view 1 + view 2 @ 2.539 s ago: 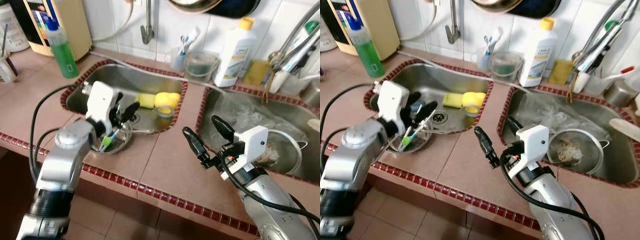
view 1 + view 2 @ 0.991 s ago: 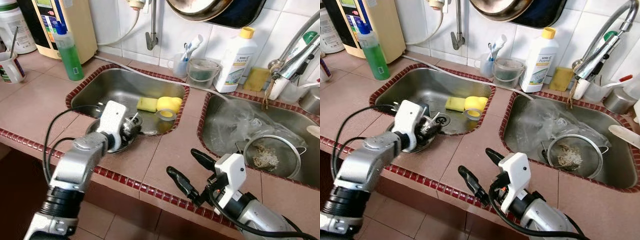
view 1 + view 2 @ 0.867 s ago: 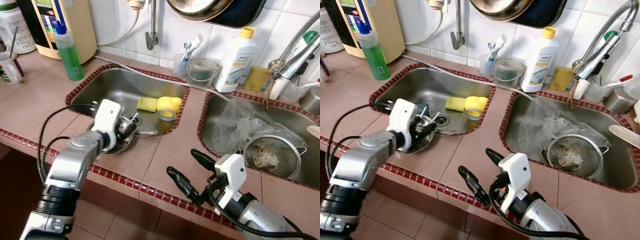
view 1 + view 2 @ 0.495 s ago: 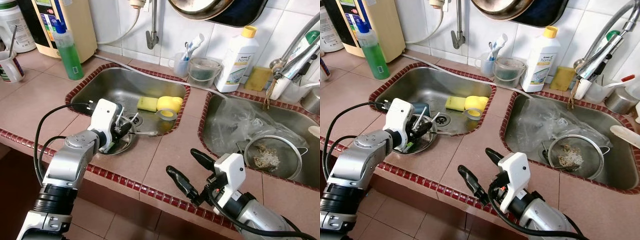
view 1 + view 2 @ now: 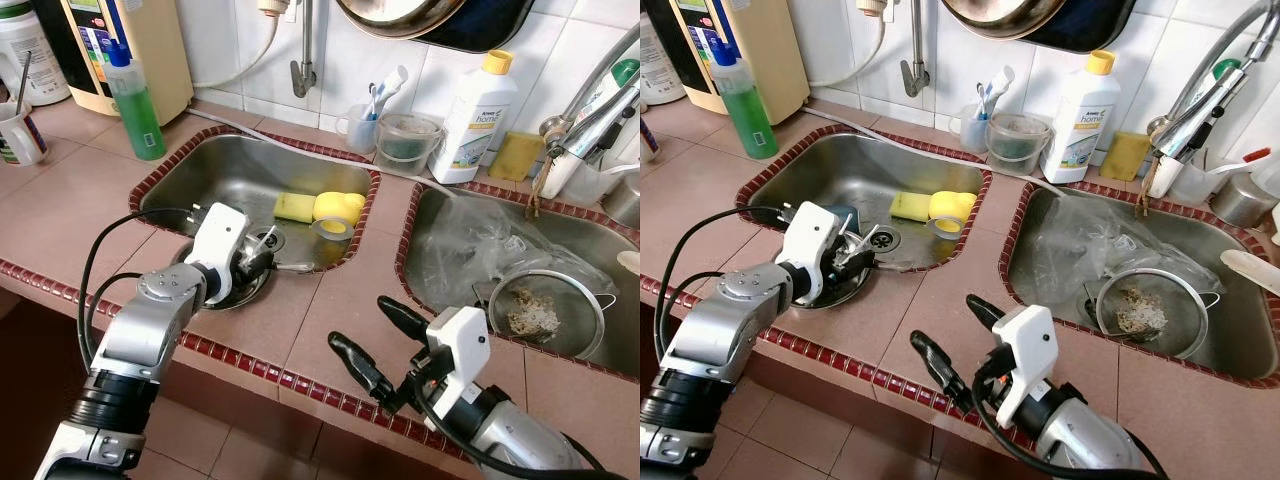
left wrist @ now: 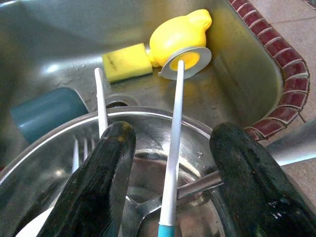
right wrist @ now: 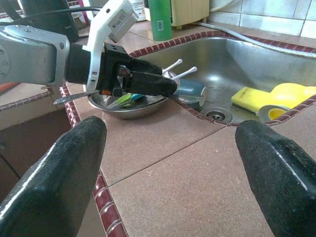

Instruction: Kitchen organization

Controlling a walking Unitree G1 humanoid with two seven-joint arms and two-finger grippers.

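Change: since half a second ago the left gripper has shifted a little toward the drain over the bowl; the right gripper has barely moved.
Left gripper: fingers apart, nothing clamped, poised over the steel bowl with a white stick standing between them, not touching either.
Bowl: sits on the near rim of the left sink, half on the bench; it holds utensils, among them a fork, a metal handle and something green.
Beyond the bowl: a teal cup lies on its side by the drain; a yellow sponge and a yellow toy with a grey ring lie further in.
Right gripper: fingers spread wide, empty, hovering above the front edge of the bench, well apart from the bowl.
Right sink: holds crumpled clear plastic and a strainer with scraps.
Back ledge: a green bottle, a white bottle, a cup of toothbrushes.
Progress: early, I judge; nothing is lifted, and both sinks are yet to be cleared.
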